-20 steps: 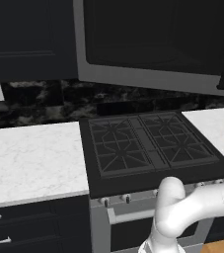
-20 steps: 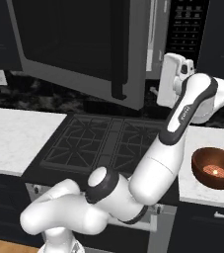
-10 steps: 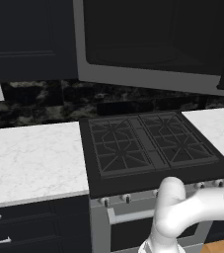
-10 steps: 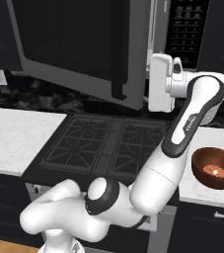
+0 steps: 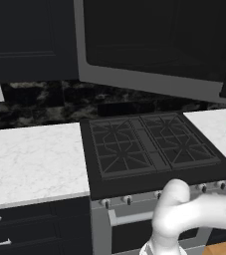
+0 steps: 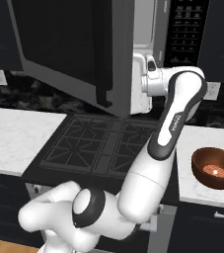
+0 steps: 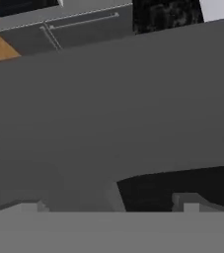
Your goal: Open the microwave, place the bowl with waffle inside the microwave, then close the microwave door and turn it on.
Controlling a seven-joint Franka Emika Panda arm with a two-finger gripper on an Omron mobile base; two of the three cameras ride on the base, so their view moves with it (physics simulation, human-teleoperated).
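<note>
one microwave door point(image 6: 79, 54) stands swung open over the stove point(image 5: 149, 147), its dark bar handle point(image 6: 103, 54) at the free edge. behind it the microwave point(image 6: 182, 29) shows a pale inside wall and a dark button panel. the white arm reaches up to the opening, and the gripper point(image 7: 111, 203) is just behind the edge of the door, close to grey metal; its two fingers are spread wide and they hold nothing. the bowl point(image 6: 217, 168) sits on the white counter point(image 6: 202, 141) to the right of the stove, near the front edge, with the waffle point(image 6: 215, 170) lying in its bottom.
</note>
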